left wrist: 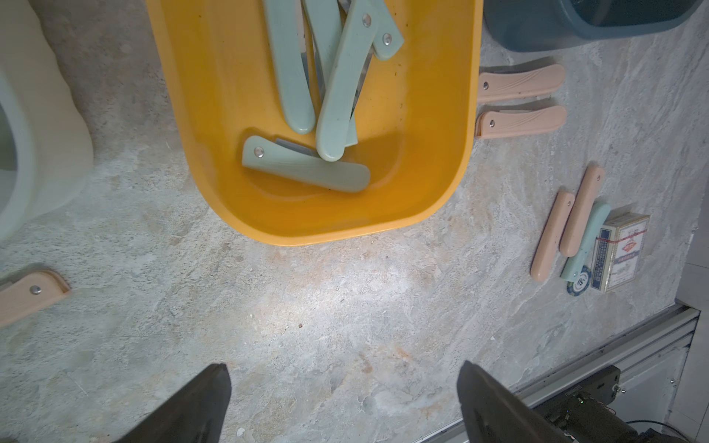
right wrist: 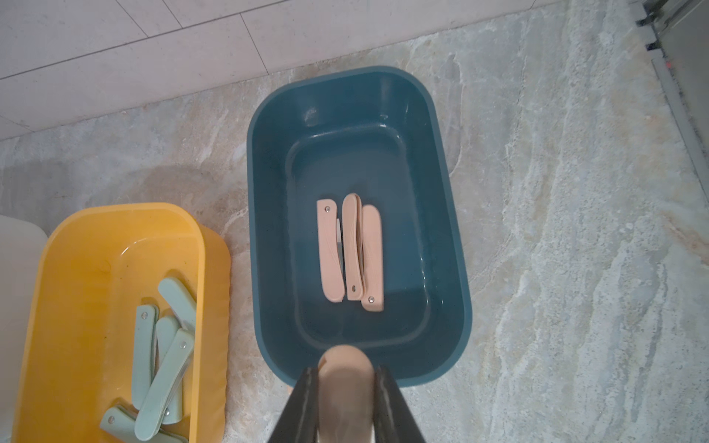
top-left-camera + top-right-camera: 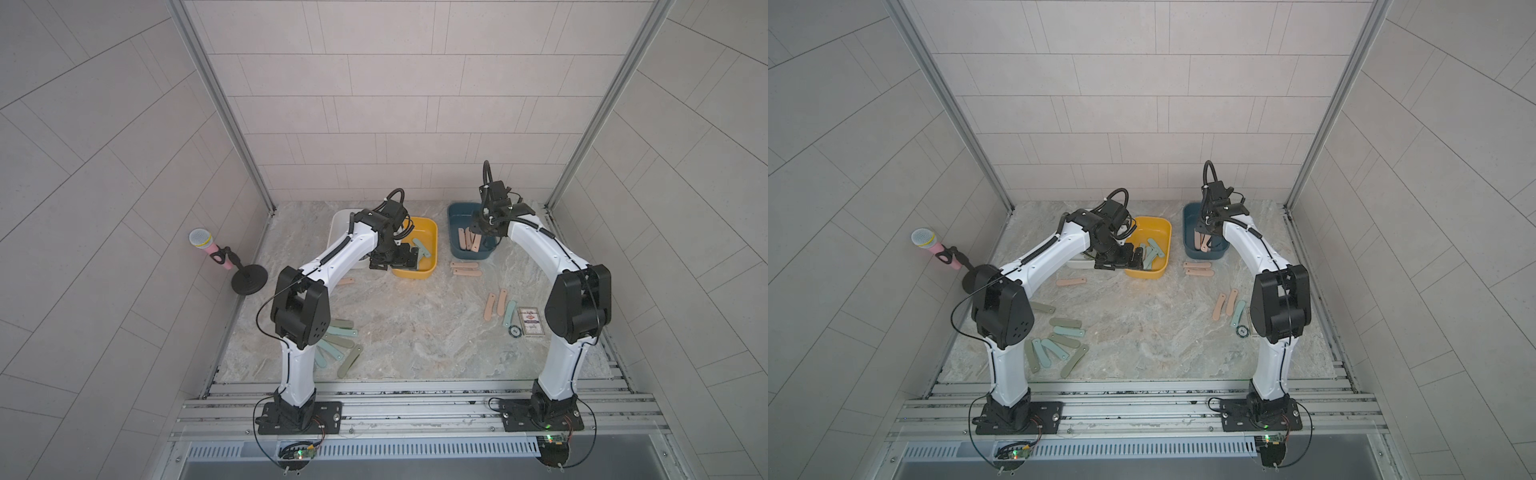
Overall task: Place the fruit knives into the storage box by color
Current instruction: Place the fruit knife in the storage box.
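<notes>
Near left on the table (image 3: 415, 332), olive and teal fruit knives (image 3: 1069, 331) lie fanned by the left arm's base. Right of centre, loose peach knives (image 3: 491, 306) lie beside a card pack (image 3: 532, 321). Farther, the left tool (image 1: 343, 366) hangs wide open and empty, just short of the yellow box (image 1: 345, 234) holding teal knives (image 1: 307, 168). Far right, the right tool (image 2: 346, 370) pinches a peach knife (image 2: 347, 399) over the near rim of the blue box (image 2: 456, 268), with boxed peach knives (image 2: 351, 249) just beyond it.

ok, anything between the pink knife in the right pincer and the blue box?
Nothing visible. The right pincer holds the pink knife above the open blue box, near its rim; three pink knives lie on its floor.
</notes>
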You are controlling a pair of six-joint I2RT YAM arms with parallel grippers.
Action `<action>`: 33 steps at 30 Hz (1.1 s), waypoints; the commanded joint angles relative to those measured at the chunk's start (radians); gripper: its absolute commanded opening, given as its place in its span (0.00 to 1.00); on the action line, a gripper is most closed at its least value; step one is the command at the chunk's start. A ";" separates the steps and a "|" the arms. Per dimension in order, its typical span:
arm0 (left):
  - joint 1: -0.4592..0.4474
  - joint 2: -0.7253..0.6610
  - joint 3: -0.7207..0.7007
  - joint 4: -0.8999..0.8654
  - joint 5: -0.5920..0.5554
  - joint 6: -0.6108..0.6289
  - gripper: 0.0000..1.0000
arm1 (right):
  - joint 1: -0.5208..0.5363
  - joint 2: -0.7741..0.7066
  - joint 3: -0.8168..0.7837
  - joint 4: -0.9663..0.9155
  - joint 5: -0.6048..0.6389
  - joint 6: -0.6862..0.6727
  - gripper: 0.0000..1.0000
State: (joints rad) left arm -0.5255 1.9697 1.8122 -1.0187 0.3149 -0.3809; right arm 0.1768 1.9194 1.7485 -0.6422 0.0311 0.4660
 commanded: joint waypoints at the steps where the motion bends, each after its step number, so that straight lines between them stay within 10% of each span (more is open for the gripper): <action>1: 0.002 -0.020 -0.022 0.004 0.004 0.004 1.00 | -0.013 0.065 0.057 -0.013 0.009 -0.019 0.18; 19: -0.001 -0.052 -0.071 0.029 0.013 -0.011 1.00 | -0.022 0.231 0.256 -0.069 -0.019 -0.081 0.40; 33: -0.055 -0.225 -0.331 0.102 0.012 -0.031 1.00 | 0.055 -0.404 -0.491 -0.156 0.082 0.003 0.42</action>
State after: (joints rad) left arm -0.5655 1.7748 1.5337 -0.9344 0.3222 -0.4007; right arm 0.2176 1.5742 1.3762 -0.7200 0.0692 0.4385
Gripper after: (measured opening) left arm 0.994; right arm 0.419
